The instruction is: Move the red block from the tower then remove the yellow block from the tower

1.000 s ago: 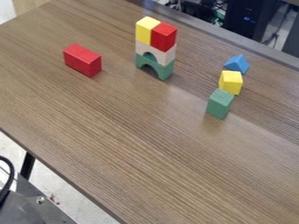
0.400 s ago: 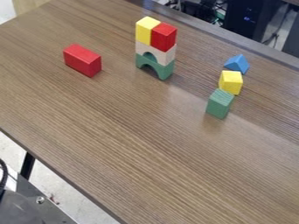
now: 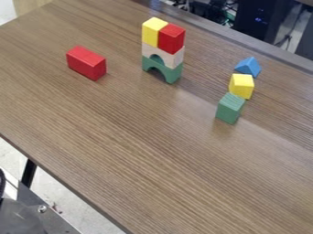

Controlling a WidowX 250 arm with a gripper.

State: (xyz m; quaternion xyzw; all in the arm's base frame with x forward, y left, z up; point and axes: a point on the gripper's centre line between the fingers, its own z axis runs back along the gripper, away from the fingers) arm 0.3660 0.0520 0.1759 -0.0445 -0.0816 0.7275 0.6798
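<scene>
Taking the middle of my camera view as the centre of the dial, I had the tower (image 3: 173,56) standing upright at twelve o'clock on the wood-grained worktop (image 3: 153,160). The red block (image 3: 172,38) sat on top of it, on the four o'clock side, with the yellow block (image 3: 150,34) right against it toward ten o'clock. Both rested on a white arch (image 3: 175,57), which lay on a green arch (image 3: 174,75) whose opening faced down to the worktop. I could not tell whether the claw was apart, together or clamped on something. A loose red brick (image 3: 86,63) lay between ten and eleven o'clock, well apart from the tower. Toward two o'clock I saw a blue triangular piece (image 3: 247,67) and, near it, a loose yellow piece (image 3: 241,86); a green piece (image 3: 229,109) stood at about three o'clock. The yellow and green pieces overlapped from my angle, so I could not tell if they touched. Past the worktop's edge there was a black leg (image 3: 28,172) at eight o'clock, a dark metal panel (image 3: 18,217) between seven and eight, and a dark computer case (image 3: 261,19) at one o'clock.
</scene>
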